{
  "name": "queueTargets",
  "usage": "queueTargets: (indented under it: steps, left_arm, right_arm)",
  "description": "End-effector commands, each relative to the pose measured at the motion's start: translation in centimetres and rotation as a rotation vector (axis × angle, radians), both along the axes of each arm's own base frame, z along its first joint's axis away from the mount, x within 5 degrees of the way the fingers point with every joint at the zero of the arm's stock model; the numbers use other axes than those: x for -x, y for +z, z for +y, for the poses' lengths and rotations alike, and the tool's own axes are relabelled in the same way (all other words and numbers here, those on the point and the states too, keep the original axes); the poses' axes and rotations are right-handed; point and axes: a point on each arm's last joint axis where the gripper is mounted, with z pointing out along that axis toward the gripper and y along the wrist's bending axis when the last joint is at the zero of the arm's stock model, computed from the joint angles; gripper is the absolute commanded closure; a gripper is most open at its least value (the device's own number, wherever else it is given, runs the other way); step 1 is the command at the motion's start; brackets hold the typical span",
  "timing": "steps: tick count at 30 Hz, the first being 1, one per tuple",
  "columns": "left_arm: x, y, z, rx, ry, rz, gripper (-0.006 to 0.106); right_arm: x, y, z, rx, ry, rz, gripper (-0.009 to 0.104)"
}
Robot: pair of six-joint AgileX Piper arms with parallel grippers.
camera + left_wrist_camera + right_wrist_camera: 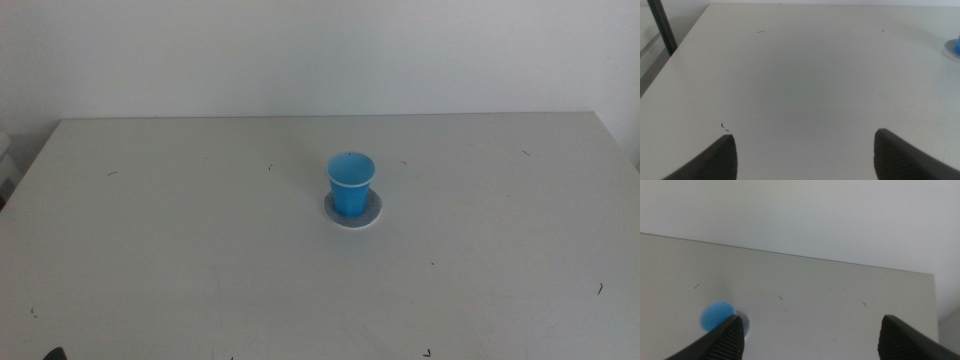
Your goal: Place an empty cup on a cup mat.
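We see the blue cup (350, 184) standing upright on the grey cup mat (371, 216) mid-desk (180, 250). Both the left claw (805, 150) and right claw (812, 335) are spread wide, holding nothing, well apart from it. We judge the cup light, thin and easily crushed, best gripped gently across its wall below the rim.

The cup (350, 184) is a small bright blue tapered one with a thin pale rim and no handle. It stands upright, mouth up, its inside showing only blue. It rests on the cup mat (372, 214), a flat round grey coaster with a thin white edge, slightly wider than the cup's base. Both sit near the table's middle, slightly right of centre.
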Motion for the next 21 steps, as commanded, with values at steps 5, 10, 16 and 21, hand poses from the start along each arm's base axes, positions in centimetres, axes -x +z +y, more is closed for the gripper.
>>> queueTargets:
  steps: [5, 10, 16, 21]
  left_arm:
    - [-0.1, 0.8, 0.0, 0.015, 0.0, -0.075, -0.005]
    - [-0.1, 0.8, 0.0, 0.015, 0.0, -0.075, -0.005]
    - [-0.1, 0.8, 0.0, 0.015, 0.0, -0.075, -0.005]
    - [-0.1, 0.8, 0.0, 0.015, 0.0, -0.075, -0.005]
  right_arm:
    - [8.9, 0.6, -3.3, 0.032, -0.083, -0.24, 0.005]
    - [13.8, -3.8, -3.9, 0.045, -0.101, -0.306, 0.005]
    - [18.5, -10.0, -4.2, 0.024, -0.122, -0.388, 0.005]
    - [20.9, -14.5, -4.6, -0.05, -0.178, -0.495, 0.005]
